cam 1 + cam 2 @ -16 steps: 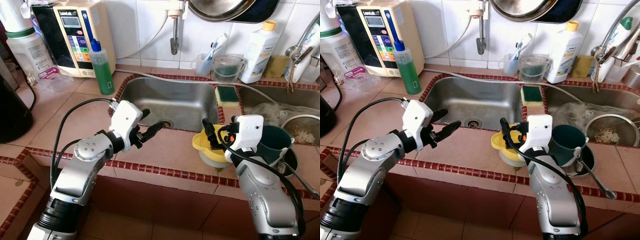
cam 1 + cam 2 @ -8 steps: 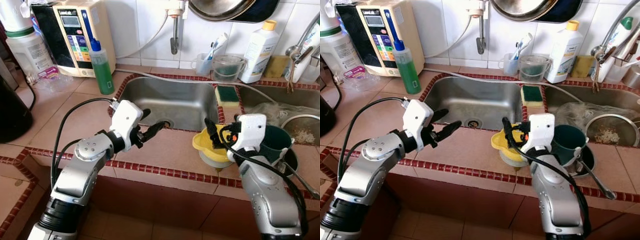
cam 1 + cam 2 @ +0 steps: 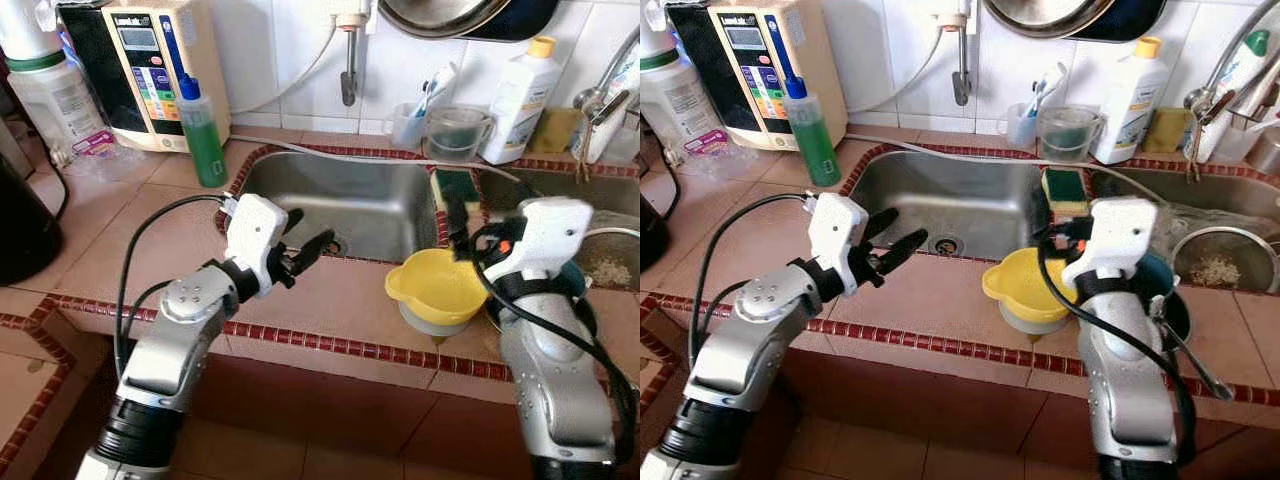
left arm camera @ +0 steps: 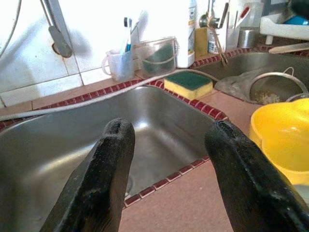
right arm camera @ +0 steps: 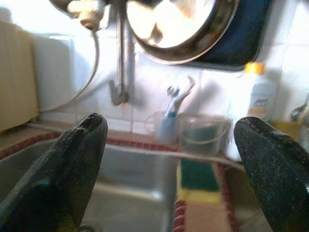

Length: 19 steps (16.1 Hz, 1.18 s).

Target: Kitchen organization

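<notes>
Right claw lifted off one yellow bowl.

Home kitchen, sink area. Evidence: stainless steel sink set into a terracotta-tiled counter with dark red mosaic edging, white tiled wall behind. Green dish soap bottle at the sink's corner, yellow-green sponge on the divider, white detergent bottle by the wall. Cup with toothbrushes and a clear plastic jug stand at the back edge. Pans hang overhead. Wall-side box with a button panel looks like a water purifier, hard to confirm. Yellow bowl and a strainer with food scraps sit on the right side.
</notes>
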{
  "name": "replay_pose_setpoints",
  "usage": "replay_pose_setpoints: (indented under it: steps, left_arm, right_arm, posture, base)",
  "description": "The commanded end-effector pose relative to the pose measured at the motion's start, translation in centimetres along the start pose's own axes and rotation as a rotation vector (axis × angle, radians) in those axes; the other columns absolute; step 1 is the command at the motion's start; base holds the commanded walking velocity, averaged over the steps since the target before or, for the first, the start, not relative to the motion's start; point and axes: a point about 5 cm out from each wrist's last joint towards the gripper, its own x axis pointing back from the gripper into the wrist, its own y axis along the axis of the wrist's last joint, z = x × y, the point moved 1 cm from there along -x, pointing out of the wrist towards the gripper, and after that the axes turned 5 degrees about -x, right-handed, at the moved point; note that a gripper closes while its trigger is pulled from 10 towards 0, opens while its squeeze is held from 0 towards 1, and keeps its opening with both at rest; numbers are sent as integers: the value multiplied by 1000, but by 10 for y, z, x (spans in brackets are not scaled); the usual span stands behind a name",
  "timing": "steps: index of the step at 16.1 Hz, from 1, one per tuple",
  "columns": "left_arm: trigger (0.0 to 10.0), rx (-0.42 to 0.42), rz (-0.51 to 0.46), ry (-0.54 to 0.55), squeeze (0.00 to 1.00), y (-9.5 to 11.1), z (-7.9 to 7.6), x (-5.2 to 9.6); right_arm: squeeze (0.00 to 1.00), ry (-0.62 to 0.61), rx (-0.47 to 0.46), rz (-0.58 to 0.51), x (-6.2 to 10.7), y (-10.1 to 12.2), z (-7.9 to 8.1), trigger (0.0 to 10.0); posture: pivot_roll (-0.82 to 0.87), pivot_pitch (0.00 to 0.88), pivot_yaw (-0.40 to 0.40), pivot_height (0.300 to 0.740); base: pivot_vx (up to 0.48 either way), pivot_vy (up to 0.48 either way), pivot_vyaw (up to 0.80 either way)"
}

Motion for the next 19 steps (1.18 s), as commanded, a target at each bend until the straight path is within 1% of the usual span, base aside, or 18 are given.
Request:
replay_pose_setpoints:
  steps: [1,3,5,6,11,14,16,19]
  left_arm:
    - [10000,-5,-15,6,0,4,0,1]
    - [10000,10,-24,27,0,5,2,0]
    - [10000,5,-27,42,0,6,4,0]
    - [10000,8,-29,46,0,6,5,0]
    - [10000,12,-34,64,0,8,9,1]
    - [10000,12,-35,71,0,8,10,1]
    - [10000,11,-36,73,0,9,10,1]
    - [10000,8,-36,73,0,9,11,1]
  right_arm:
    - [0,-17,27,-69,-3,15,-3,10000]
    - [0,-35,43,-91,-5,19,-7,10000]
    - [0,-36,54,-101,-6,20,-6,10000]
    - [0,-33,57,-102,-6,20,-6,10000]
    - [0,-18,66,-110,-9,20,-3,10000]
    - [0,-4,39,-157,-10,26,-1,10000]
    - [0,5,15,-219,-10,37,0,10000]
    - [0,11,14,-228,-11,38,1,10000]
  posture:
    - [-192,46,33,740]
    - [-191,45,34,740]
    - [-188,42,35,740]
    - [-187,41,33,740]
    - [-181,36,31,740]
    - [-178,31,30,740]
    - [-176,25,30,740]
    - [-175,21,29,740]
  base:
    - [0,0,0]
    - [0,0,0]
    - [0,0,0]
    - [0,-326,0]
    - [0,-425,0]
    - [0,-435,0]
    - [0,-435,0]
    - [0,-434,0]
